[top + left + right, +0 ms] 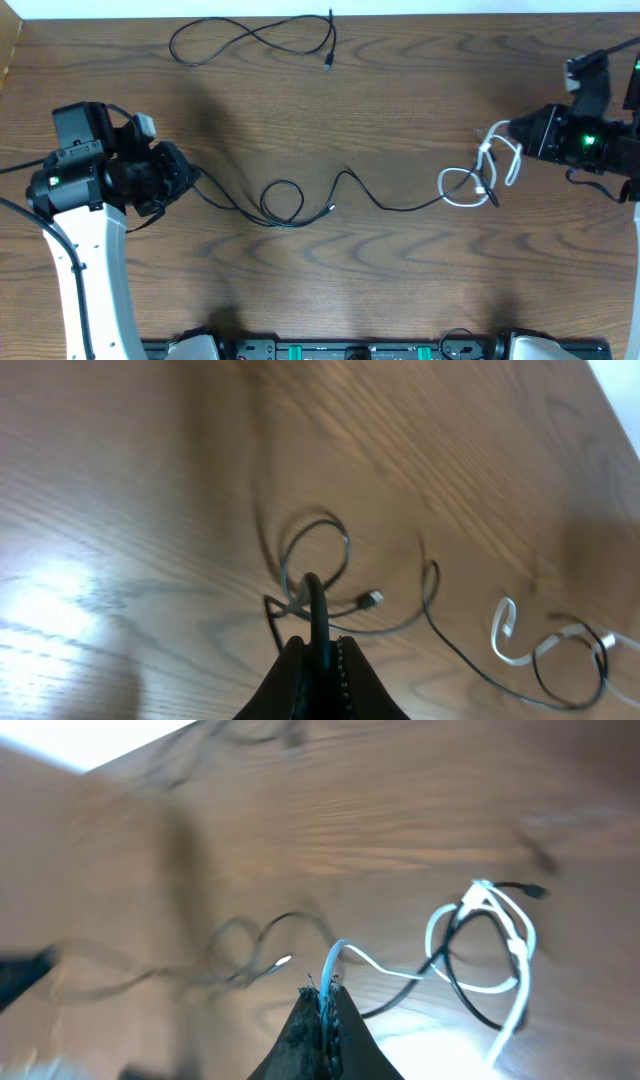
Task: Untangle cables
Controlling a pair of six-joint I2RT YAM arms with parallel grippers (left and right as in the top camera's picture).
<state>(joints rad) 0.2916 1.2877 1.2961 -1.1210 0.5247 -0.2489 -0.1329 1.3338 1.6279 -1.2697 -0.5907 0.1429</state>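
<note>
Standing here, the worry is the snarl over at 3 o'clock. The right tool [508, 135] is pressed together on the white cable [486, 160], whose loops are threaded through a loop of the long black cable [400, 207]. The left tool [188, 178], at 9 o'clock, is pinching the other end of the black run. If the two arms simply draw apart along the 9-to-3 line, I'd judge the white coils will cinch down on the black loop and set a knot rather than free it. The same goes for the ring of black cord lying near the middle of the surface [400, 100]. Tension from the left could shrink it tight around the small plug resting beside it. I cannot tell whether that ring and the wavy stretch leading to the white tangle are one cord or two. That matters, since a pull on one might drag the other along. Both grips are on thin cord right at the fingertips, so a sharp tug could let either one slip out. A third black cable [245, 35] lies well apart at 12 o'clock, and a wide sweep could pull the mess back into it.
</note>
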